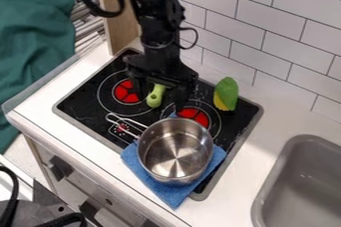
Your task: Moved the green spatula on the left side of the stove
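Black gripper (160, 90) there, fingers spread wide, green spatula (155, 96) ungripped between them, black stove (80, 102) below, pot (174, 151) on blue cloth (163, 193), tiled wall (266, 17) behind.

The spatula (156, 96) between the jaws of the black gripper (160, 95) is green. Beneath them the stove (83, 99) is black; in front, the cloth (160, 189) is blue.

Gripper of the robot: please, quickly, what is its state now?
Gripper: looks open, its fingers apart on either side of the green spatula; I cannot tell if they touch it.
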`<state>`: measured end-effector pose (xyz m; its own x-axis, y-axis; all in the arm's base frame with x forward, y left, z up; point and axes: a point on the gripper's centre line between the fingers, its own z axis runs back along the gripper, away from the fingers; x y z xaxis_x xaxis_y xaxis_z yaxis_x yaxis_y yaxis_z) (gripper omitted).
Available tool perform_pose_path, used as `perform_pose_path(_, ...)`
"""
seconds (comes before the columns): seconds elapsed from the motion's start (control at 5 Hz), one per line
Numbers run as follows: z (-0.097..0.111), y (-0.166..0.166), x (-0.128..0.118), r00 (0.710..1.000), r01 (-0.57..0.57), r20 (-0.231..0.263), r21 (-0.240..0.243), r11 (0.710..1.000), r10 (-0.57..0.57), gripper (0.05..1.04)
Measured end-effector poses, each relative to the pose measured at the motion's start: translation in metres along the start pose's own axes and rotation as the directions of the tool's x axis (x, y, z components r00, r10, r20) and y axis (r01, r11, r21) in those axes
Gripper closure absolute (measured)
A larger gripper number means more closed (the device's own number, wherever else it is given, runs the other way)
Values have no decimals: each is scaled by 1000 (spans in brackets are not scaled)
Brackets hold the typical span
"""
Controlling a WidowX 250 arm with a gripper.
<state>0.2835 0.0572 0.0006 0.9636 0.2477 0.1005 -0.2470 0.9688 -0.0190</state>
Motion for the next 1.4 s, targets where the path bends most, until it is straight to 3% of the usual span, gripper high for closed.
perform_pose_path(0.4,-9,12,18,1000,-25,6,32,999,25,77)
perform_pose_path(0.8,-44,22,21,998,-28,-54,28,999,29,133)
perform_pose_path(1.2,-48,17,26,999,-41,-31,14,999,42,659)
perform_pose_path(1.4,-44,10,16,999,-38,-27,15,999,38,692)
